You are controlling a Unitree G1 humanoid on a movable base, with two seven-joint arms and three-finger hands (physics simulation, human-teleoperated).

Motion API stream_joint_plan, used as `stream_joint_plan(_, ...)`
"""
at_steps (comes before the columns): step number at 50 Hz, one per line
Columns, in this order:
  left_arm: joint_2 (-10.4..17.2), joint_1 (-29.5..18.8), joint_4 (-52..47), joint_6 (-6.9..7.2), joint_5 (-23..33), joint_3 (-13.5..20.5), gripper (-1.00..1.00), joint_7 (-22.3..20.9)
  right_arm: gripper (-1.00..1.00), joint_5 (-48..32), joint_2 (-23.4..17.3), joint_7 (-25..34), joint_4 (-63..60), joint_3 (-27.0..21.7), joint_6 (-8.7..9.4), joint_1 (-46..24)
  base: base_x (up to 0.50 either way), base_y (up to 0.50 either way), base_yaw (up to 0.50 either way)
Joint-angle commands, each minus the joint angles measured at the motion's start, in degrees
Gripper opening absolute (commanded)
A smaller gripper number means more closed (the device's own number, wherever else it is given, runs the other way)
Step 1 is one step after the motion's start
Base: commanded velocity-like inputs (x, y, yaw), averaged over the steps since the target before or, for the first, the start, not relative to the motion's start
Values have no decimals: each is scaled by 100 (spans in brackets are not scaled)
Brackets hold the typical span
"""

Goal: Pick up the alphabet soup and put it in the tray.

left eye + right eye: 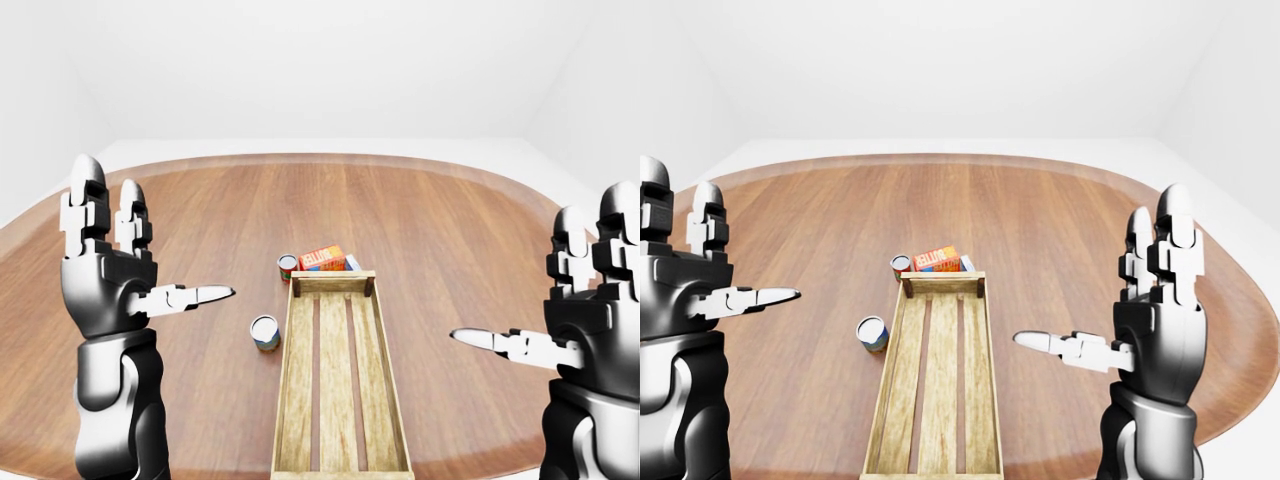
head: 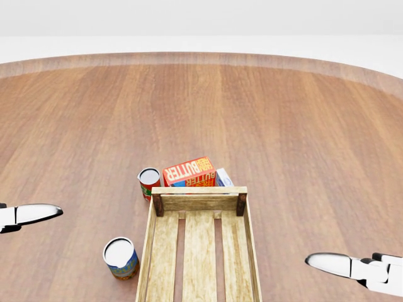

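Two cans (image 2: 121,258) (image 2: 149,182), one tray (image 2: 199,202), one butter box (image 2: 189,172); each robot hand (image 1: 110,275) (image 1: 1155,320) splayed apart.

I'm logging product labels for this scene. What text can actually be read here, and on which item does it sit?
"BUTTER": on the orange-red box lying past the wooden tray's top end in the head view; smaller print above it is too blurred to read.
Red can beside the box: label unreadable.
Blue-and-orange can left of the tray: label too small and blurred to read.

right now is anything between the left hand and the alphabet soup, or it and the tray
Nothing visible: bare table lies between left hand and alphabet soup; only the tray's own side wall stands beside the can.
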Motion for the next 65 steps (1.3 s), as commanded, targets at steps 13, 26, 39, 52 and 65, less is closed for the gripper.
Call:
stream_joint_plan(13, 70, 376, -1, 0, 977, -197, 100, -1014, 98, 114, 29, 10, -45, 63, 0, 35, 7, 0, 0)
stream_joint_plan(26, 150, 188, 502, 0, 2687, -427, 100, -1954, 98, 253, 53, 64, -303, -82, 0, 57, 0, 0, 0)
stream_joint_plan(39, 472, -428, 2067, 0, 4458, -891, 100, -1785, 98, 113, 45, 57, -433, 134, 0, 75, 0, 0, 0)
stream_joint_plan(52, 542, -675, 2923, 0, 5627, -1114, 100, -1547, 98, -45, 79, 151, -801, 218, 0, 134, 0, 0, 0)
stream_joint_plan(65, 702, -793, 3596, -185, 6515, -1159, 100, -1321, 98, -531, 31, 298, -895, 610, 0, 270, 0, 0, 0)
